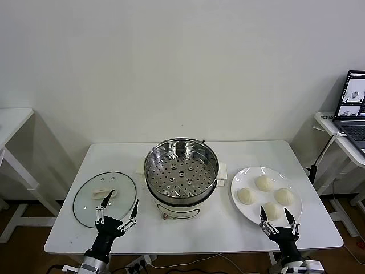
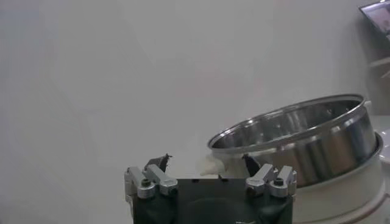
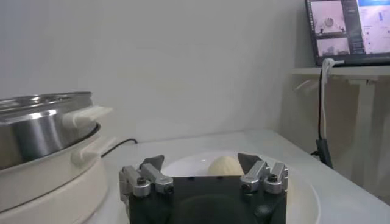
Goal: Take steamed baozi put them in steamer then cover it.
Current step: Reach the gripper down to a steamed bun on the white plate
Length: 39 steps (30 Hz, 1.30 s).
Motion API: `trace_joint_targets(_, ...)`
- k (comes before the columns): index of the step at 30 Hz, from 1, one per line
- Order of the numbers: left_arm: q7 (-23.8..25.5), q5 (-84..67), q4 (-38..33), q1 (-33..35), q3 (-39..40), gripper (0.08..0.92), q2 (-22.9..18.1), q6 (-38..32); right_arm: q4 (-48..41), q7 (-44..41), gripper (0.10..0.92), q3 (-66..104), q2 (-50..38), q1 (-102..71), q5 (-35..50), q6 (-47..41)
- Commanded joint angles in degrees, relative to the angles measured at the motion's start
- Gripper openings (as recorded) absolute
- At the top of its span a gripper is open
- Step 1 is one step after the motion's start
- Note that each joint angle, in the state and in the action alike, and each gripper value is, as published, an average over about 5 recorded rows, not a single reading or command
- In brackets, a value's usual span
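Four cream-white round dough buns (image 1: 265, 195) on a white plate (image 1: 242, 211); shiny silver steel steamer pot (image 1: 181, 169) with hole-dotted tray and white base; white worktop (image 1: 188, 231).

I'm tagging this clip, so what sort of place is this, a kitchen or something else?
Probably a lab or office test room, not a kitchen: a plain white folding table against a bare wall, a laptop on a side desk, and the steamer staged with a plate of baozi.
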Motion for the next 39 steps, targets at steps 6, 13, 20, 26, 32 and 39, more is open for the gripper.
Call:
trace_joint_targets(6,0.04,0.39,-1.49,0.16,0.67,0.823,0.02,0.05,-2.46,3.87,0.823,2.56,-5.52,11.25,3.4,-4.75)
trace_joint_targets(13,0.14,0.68,-2.87,0.4,0.6,0.823,-0.06,0.21,-13.22,6.17,0.823,-5.49,-14.27,34.94,9.4,-11.67)
trace_joint_targets(20,0.08,0.71,-3.64,0.52,0.32,0.823,-0.11,0.59,-30.15,-7.72,0.823,-20.99,-20.29,56.98,15.49,-12.96)
trace_joint_targets(26,-0.15,0.68,-3.7,0.61,0.1,0.823,-0.21,0.6,-44.53,-37.32,0.823,-37.04,-26.88,72.93,9.18,-15.35)
trace_joint_targets(32,-0.21,0.7,-3.79,0.77,0.15,0.823,-0.51,0.69,-54.78,-63.28,0.823,-51.71,-27.95,89.0,-4.74,-13.33)
trace_joint_targets(39,-0.25,0.76,-3.91,0.92,0.09,0.823,-0.68,0.88,-60.34,-82.9,0.823,-60.83,-25.13,99.29,-24.58,-8.03)
